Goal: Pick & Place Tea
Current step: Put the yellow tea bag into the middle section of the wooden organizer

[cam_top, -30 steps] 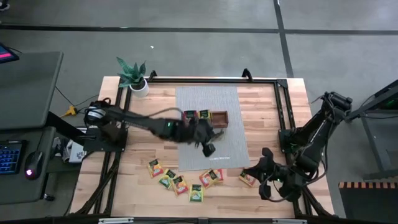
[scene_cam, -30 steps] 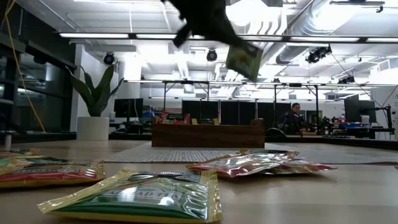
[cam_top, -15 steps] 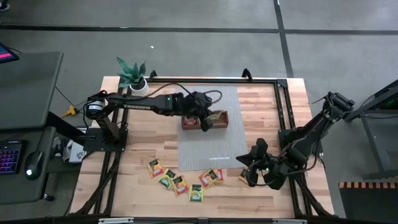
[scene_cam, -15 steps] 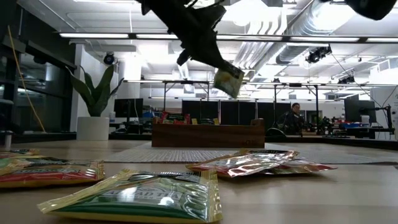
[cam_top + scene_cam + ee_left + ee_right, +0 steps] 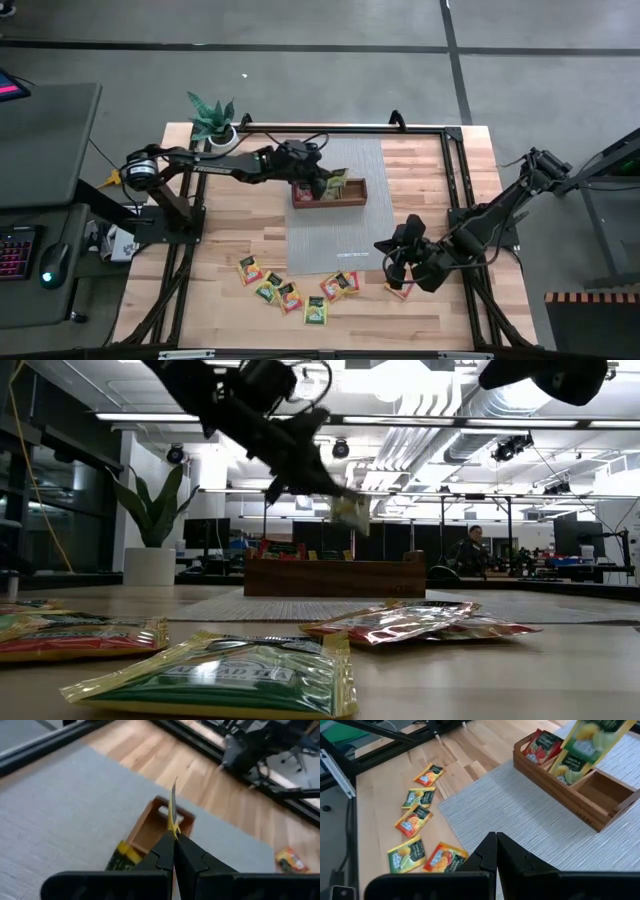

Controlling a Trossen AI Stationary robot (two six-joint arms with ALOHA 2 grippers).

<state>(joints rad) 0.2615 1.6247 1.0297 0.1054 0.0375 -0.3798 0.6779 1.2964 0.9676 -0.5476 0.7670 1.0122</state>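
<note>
Wooden table (image 5: 240,215) carries a grey mat (image 5: 340,225), and on its far part sits the brown tray (image 5: 352,196). Over half a second the left tool (image 5: 325,182) has swung from mid-mat to hang above the tray, clamped on a yellow-green packet (image 5: 594,739) over the middle compartment, so release looks close. Meanwhile the right tool (image 5: 392,262), closed and empty, has crept toward the tray.

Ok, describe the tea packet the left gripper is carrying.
Find the wooden tray on the grey mat. Just above it, the left gripper pinches a yellow-green packet. It alone hangs in the air.
</note>
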